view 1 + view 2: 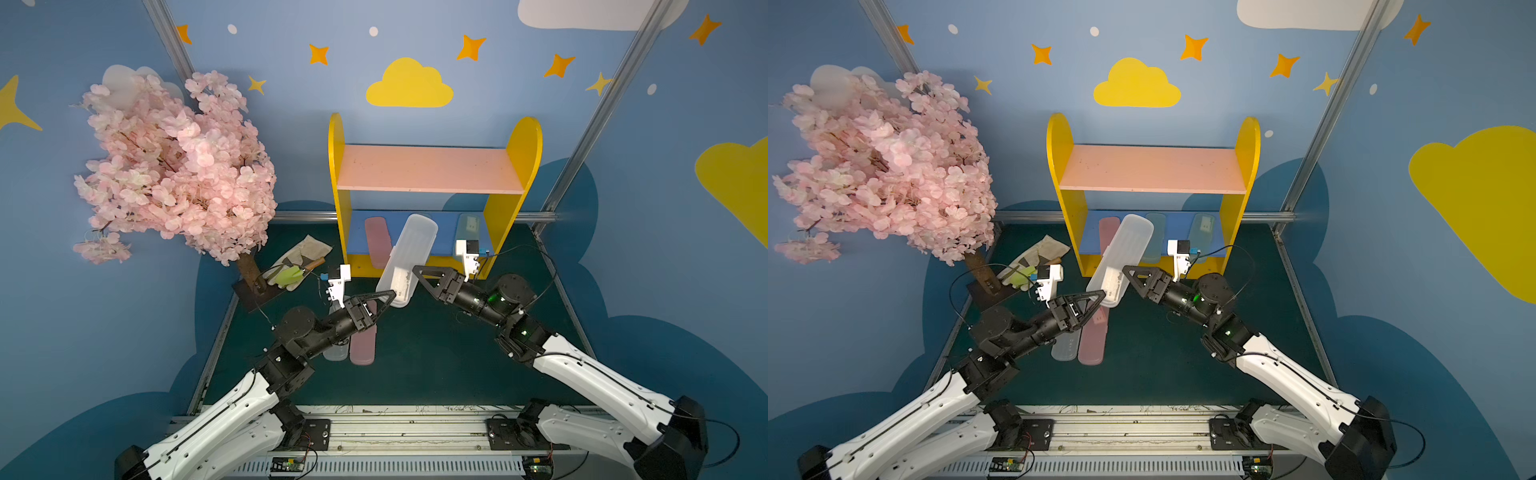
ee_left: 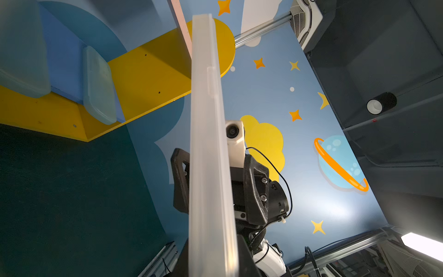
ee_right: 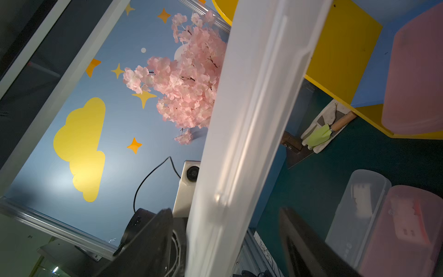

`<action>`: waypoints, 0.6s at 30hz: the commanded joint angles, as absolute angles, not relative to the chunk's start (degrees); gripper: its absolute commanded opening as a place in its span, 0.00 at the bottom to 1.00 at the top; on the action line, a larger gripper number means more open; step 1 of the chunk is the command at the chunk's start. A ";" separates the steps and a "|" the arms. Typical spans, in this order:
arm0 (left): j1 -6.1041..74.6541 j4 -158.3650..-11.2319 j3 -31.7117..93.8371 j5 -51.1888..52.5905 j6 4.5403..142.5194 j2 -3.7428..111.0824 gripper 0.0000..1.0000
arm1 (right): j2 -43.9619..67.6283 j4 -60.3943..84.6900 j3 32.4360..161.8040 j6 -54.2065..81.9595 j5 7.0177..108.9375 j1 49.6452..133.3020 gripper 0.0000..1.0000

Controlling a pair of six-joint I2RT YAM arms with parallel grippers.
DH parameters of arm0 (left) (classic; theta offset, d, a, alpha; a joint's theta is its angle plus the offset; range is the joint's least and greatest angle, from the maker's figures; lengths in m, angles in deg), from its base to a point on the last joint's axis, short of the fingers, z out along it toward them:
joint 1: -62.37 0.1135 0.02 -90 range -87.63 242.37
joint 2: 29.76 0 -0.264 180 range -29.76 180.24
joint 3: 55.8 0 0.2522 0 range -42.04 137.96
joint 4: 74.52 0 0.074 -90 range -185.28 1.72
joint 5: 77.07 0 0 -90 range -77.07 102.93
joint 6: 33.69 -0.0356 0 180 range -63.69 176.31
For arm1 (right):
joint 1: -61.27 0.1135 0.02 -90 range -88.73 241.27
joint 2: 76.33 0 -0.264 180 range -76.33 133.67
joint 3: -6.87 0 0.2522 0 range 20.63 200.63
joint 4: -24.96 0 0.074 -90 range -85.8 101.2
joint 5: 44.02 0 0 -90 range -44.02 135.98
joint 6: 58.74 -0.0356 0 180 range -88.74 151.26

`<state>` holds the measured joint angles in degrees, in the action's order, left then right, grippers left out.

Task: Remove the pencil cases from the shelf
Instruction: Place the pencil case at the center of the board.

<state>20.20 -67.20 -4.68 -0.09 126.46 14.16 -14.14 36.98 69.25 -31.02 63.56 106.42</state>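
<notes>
a clear-white pencil case [image 1: 409, 249] hangs tilted just in front of the shelf [image 1: 524, 153], its long axis slanting from upper right at the shelf to lower left. the left gripper [image 1: 388, 296] is clamped on the end farthest from the shelf. the right gripper [image 1: 417, 272] straddles the case near that same end from the opposite side, jaws apart with a gap beside the plastic, seemingly placed to take over.

Links: your arms wear glossy white moulded plastic shells [image 1: 232, 411].
Joints: matte black cylindrical housings [image 1: 297, 322]; small green lights [image 1: 494, 298] on your right arm.
Wrists: white boxy cameras [image 1: 338, 282], thin black cables [image 2: 272, 162].
Ends: your left gripper [image 1: 390, 294] and right gripper [image 1: 415, 270] are black triangular frames with silver screws [image 2: 263, 179].
</notes>
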 commanded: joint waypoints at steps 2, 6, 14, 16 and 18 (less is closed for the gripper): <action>19.95 -63.46 -3.90 -2.24 124.67 14.29 0.05 | -13.08 41.96 71.15 -32.81 65.14 106.22 0.68; 19.94 -63.31 -3.95 -2.76 124.69 14.54 0.05 | -12.63 42.63 71.34 -32.93 65.23 106.21 0.58; 19.83 -63.06 -4.27 -2.95 124.48 14.44 0.05 | -12.14 44.73 70.82 -34.47 65.49 106.11 0.34; 19.84 -63.17 -4.37 -2.81 124.39 14.40 0.08 | -12.08 44.88 70.73 -34.66 65.49 106.18 0.29; 19.76 -63.79 -4.38 -2.51 124.25 14.44 0.15 | -12.00 44.89 70.56 -34.74 65.58 106.11 0.24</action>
